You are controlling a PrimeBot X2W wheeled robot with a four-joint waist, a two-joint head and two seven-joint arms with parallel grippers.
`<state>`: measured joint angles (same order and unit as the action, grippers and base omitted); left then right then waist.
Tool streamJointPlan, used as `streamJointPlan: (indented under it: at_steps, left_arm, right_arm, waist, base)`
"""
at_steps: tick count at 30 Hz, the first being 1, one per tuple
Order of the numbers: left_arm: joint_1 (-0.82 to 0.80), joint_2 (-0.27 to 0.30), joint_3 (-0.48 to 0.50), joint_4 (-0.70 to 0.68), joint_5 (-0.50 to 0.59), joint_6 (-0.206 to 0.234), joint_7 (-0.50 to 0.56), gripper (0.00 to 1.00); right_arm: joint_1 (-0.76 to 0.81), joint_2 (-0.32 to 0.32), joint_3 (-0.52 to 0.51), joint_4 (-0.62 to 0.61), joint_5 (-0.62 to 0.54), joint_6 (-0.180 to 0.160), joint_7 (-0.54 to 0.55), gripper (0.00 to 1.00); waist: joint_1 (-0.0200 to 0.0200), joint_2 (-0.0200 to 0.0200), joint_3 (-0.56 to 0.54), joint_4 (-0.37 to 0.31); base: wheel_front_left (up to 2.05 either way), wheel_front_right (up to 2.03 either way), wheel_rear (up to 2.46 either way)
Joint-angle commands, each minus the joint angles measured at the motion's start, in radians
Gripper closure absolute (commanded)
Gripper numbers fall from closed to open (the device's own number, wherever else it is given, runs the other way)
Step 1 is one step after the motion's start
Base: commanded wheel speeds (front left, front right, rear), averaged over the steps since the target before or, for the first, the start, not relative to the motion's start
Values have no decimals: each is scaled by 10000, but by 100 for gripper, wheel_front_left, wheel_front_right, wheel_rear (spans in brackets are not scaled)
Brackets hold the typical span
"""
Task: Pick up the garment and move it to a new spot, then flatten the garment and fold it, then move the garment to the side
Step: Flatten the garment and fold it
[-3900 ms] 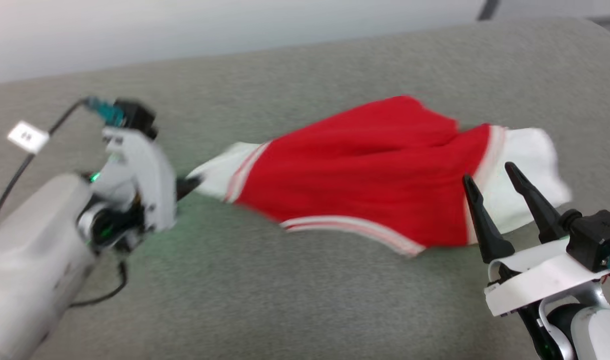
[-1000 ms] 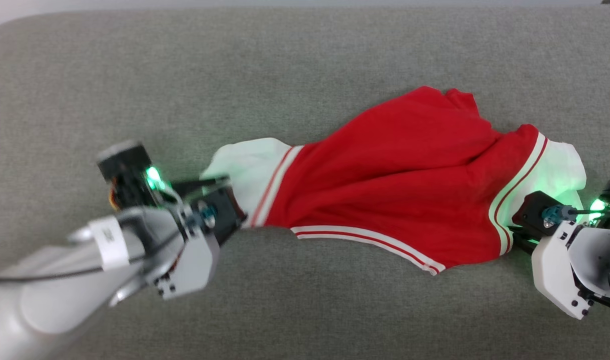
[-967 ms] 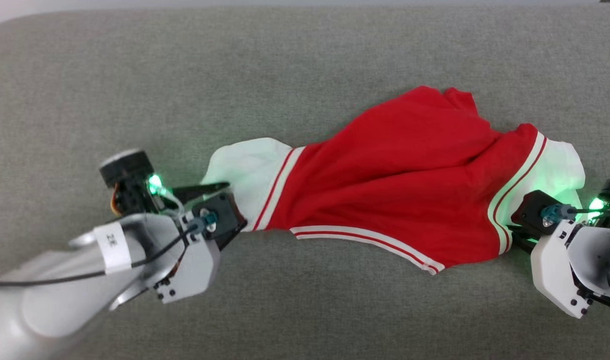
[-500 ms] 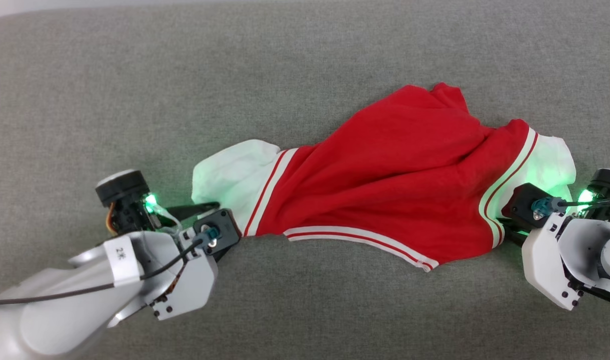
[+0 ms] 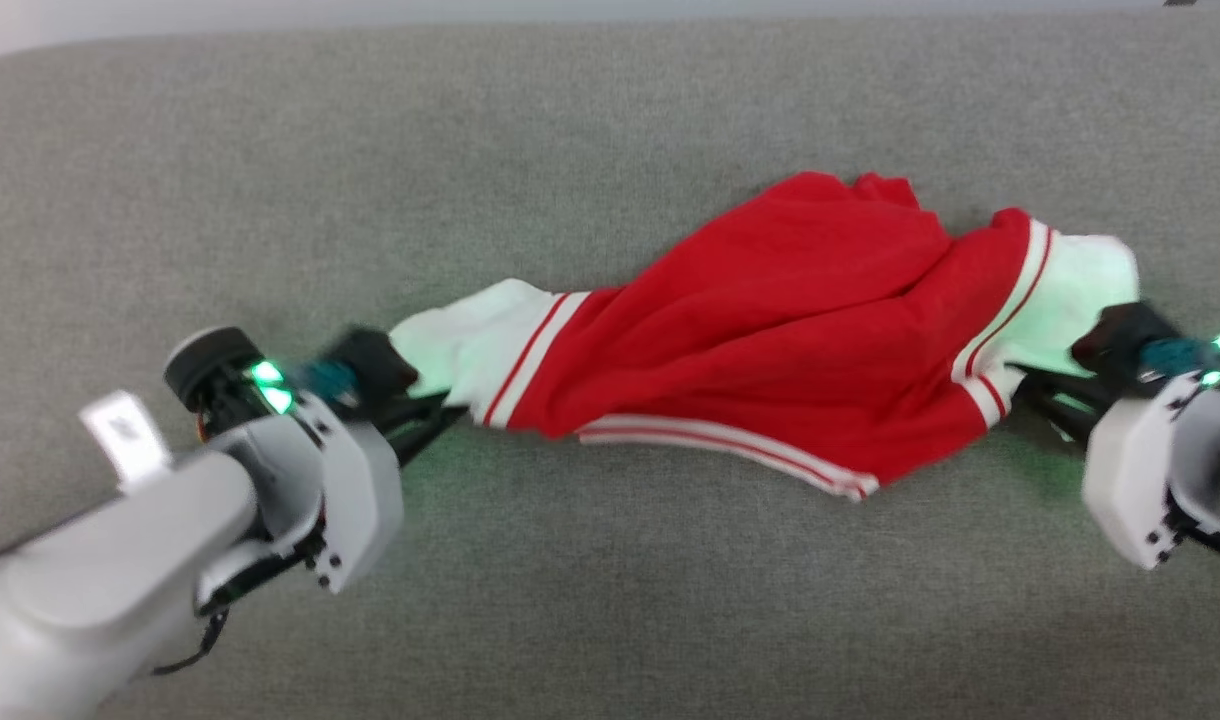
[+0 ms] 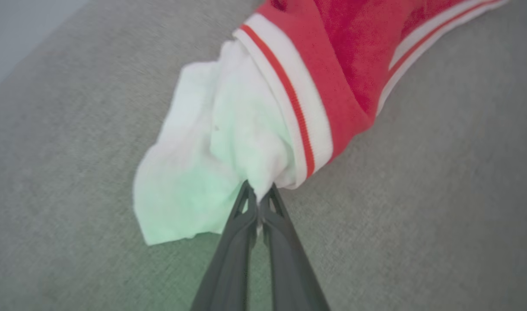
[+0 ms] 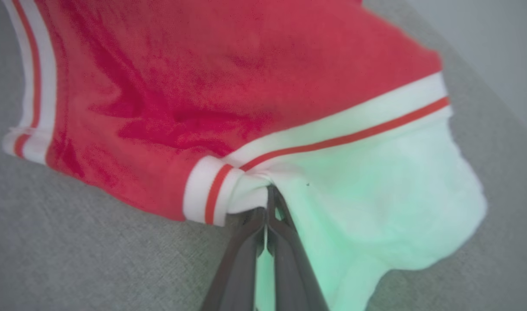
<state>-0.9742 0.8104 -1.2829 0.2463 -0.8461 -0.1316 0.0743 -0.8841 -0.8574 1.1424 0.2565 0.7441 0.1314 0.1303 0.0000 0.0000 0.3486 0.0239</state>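
On a grey fabric surface the red garment lies between the grippers. The left gripper is clenched on its left white end, the right gripper on its right white end. In the head view motion blur smears both wrists.

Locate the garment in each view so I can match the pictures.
Head view: garment across the middle, running left to right.
Left wrist view: centre to upper right, white lining at centre.
Right wrist view: top and middle, white lining at lower right.
Shared landmark: the long striped hem, at head view's lower middle, left wrist's upper right, right wrist's upper left.
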Motion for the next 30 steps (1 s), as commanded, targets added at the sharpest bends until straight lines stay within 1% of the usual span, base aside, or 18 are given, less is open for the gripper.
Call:
streamJointPlan:
  at_steps: [1,6,7,8,11,13,17,19,21,25,27,30]
  left_arm:
    - [-152,20,61,-2,-720,25,-384,100]
    - [-514,279,588,-412,-3277,25,-1402,100]
    - [-617,303,739,-469,-3692,25,-1508,100]
    - [-617,303,739,-469,-3692,25,-1508,100]
    - [-977,117,1159,-353,-4733,25,-1734,100]
    - [-1317,-92,1446,-38,-5304,25,-1790,100]
    - [-2240,-893,2174,1287,-6490,25,-1579,100]
    - [-2991,-1339,2540,2250,-6696,25,-1551,100]
    - [-3817,-1777,2867,3300,-6704,25,-1742,100]
    - [-5611,-2575,3474,5158,-6552,25,-2347,100]
    - [-6451,-2777,3713,5702,-6389,25,-2733,100]
    - [-7267,-2994,4084,6296,-6306,26,-3127,100]
  right_arm:
    - [186,-181,-421,-173,167,-14,-147,100]
    - [490,-592,-1948,-784,459,-14,-220,100]
    - [472,-587,-2242,-842,414,-14,-178,100]
    - [472,-587,-2242,-842,414,-14,-178,100]
    - [223,-220,-3269,-663,440,-14,68,100]
    - [-96,217,-4012,-266,376,-14,255,100]
    - [-1175,1619,-5259,1087,93,-14,561,100]
    - [-2052,2318,-5796,1848,-254,-14,594,100]
    - [-2970,3045,-6323,2703,-641,-14,509,100]
    - [-5006,4116,-7459,4452,-1788,-16,-227,100]
    - [-5903,4498,-8094,5214,-2399,-16,-807,100]
    - [-6905,4942,-8833,6148,-3188,-16,-1657,100]
  waist:
    - [0,0,-245,4]
    - [0,0,-427,53]
    - [0,0,-425,61]
    - [0,0,-425,61]
    - [0,0,-346,65]
    - [0,0,-194,52]
    - [0,0,252,29]
    - [0,0,524,0]
    - [0,0,740,-42]
    - [0,0,940,-114]
    - [0,0,936,-117]
    - [0,0,765,-96]
  base:
    - [0,0,0]
    - [0,0,0]
    - [0,0,0]
    - [0,0,0]
    - [0,0,0]
    - [0,0,0]
    - [0,0,0]
    - [0,0,0]
    - [0,0,0]
    - [0,0,0]
    - [0,0,0]
    - [0,0,0]
